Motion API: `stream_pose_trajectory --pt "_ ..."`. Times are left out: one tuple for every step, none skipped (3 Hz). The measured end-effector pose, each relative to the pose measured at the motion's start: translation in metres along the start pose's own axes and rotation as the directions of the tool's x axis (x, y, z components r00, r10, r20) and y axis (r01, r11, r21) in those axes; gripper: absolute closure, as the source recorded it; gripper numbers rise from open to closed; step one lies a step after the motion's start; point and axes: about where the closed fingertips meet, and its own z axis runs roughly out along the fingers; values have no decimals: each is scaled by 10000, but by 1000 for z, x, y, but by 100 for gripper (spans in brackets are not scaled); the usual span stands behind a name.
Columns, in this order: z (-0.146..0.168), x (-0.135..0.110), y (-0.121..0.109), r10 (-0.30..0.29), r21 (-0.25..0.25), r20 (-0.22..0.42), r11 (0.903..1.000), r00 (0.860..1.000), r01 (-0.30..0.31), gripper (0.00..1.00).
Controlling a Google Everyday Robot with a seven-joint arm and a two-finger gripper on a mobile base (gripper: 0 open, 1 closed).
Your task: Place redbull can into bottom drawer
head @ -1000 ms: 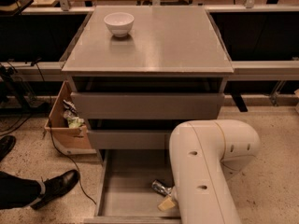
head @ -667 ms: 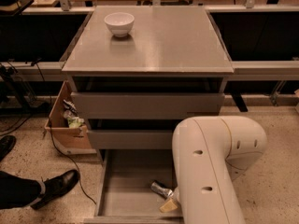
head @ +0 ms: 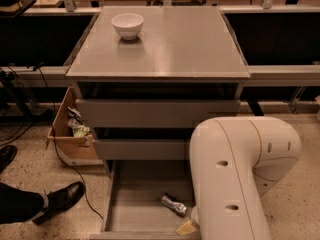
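The redbull can [head: 173,204], slim and silver, lies on its side on the floor of the bottom drawer [head: 130,204], which is pulled out wide open. My gripper [head: 186,227] is low in the drawer's front right corner, just right of and in front of the can. Only a pale part of it shows below my big white arm [head: 235,184], which hides the rest. I cannot tell whether the gripper touches the can.
A white bowl [head: 127,25] stands at the back left of the cabinet top [head: 170,49]. The two upper drawers [head: 155,113] are slightly ajar. A cardboard box [head: 72,134] with litter sits left of the cabinet. A person's black shoe [head: 60,200] is at the lower left.
My arm has shifted to the right and the gripper's visible part has moved a little toward the drawer's front. The can stays lying in about the same spot.
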Motion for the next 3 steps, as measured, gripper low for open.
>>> stream_pose_trajectory --pt "-13 -1 -11 122 -7 241 9999 9996 -121 0" --pt "-73 -6 -83 1267 632 1086 9890 9860 -1340 0" --pt "-127 -1 -137 2014 1323 1948 9643 9599 -2292 0"
